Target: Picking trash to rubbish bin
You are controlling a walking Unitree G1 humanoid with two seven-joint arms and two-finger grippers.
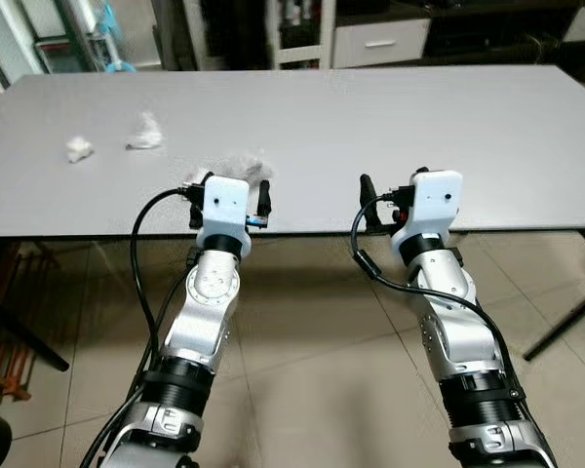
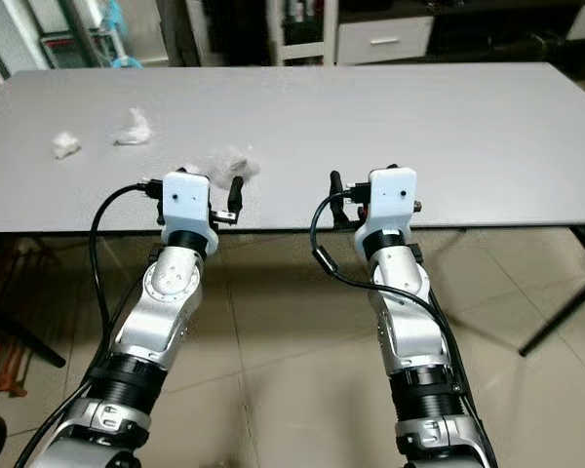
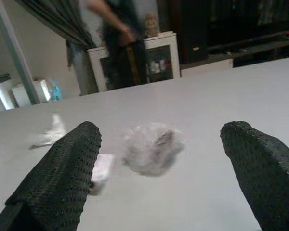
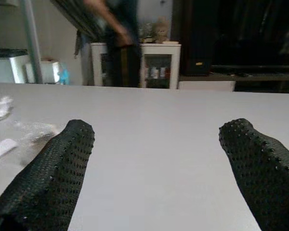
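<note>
A crumpled wad of clear plastic [image 1: 244,164] lies on the grey table [image 1: 419,117] near its front edge. My left gripper [image 1: 226,185] is open at that edge. The wad [image 3: 151,147] lies just ahead of its fingers, between them, with a small white scrap [image 3: 102,166] beside it. Two white paper wads [image 1: 78,148] [image 1: 144,134] lie further left on the table. My right gripper [image 1: 402,187] is open at the front edge too, with bare tabletop between its fingers [image 4: 62,159].
A blurred person [image 3: 113,33] stands beyond the table's far side by a white cabinet [image 3: 154,57]. Black table legs [image 1: 565,322] slant over the tiled floor on my right. Dark furniture and a white drawer unit [image 1: 380,41] line the back.
</note>
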